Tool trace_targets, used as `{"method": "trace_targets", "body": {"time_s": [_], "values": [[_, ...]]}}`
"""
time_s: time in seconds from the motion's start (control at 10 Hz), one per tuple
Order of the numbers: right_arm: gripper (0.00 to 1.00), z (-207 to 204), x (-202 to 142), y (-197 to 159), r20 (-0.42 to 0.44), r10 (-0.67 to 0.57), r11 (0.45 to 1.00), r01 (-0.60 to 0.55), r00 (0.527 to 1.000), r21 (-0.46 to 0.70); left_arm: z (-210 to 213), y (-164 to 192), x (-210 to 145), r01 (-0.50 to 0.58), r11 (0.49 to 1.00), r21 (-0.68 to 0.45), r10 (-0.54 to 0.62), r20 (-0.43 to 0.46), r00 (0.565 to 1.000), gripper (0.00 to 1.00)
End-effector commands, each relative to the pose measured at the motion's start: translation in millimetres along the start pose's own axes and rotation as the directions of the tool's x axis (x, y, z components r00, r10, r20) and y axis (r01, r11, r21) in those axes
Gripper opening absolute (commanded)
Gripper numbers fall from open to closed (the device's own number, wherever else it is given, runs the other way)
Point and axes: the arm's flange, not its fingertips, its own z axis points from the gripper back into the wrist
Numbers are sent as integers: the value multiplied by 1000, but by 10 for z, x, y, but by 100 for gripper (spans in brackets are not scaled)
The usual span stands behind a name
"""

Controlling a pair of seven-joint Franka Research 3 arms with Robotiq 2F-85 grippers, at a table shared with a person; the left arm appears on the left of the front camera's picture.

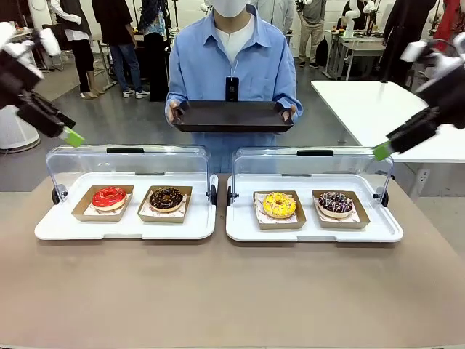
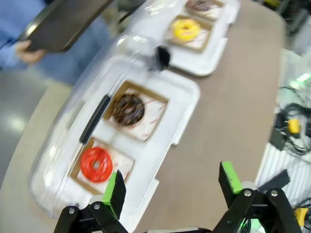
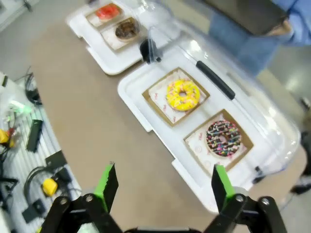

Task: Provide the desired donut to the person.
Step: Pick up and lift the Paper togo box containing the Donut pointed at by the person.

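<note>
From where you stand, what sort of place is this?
Probably a robot lab or demo hall staged as a donut counter, not a real shop: a lidded case displays a red donut, a person waits with a tray, and loose cables lie beside the table.

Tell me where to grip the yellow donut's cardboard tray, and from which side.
Grip the near rim of the cardboard tray, coming from above on the robot's side. Its raised edge likely gives a thin lip to pinch, sparing the yellow donut. The open clear lid stands behind it, blocking the far side.
</note>
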Motion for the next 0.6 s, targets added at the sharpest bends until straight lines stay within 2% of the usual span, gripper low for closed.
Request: {"method": "trace_targets", "body": {"time_s": [0.0,0.1,0.3,0.5], "values": [[100,257,-228,-315,128,101,971,-126,987,203,193,197,-197,104,981,-166,-90,86,992,100],[100,378,-404,-485,205,99,963,-146,974,228,295,273,-352,164,975,-150,-143,143,979,100],[100,516,-643,-647,235,96,960,-152,967,233,466,395,-650,226,965,-131,-203,167,965,100],[100,663,-885,-765,249,72,951,-142,966,274,645,421,-918,239,961,-136,-215,173,961,100]]}}
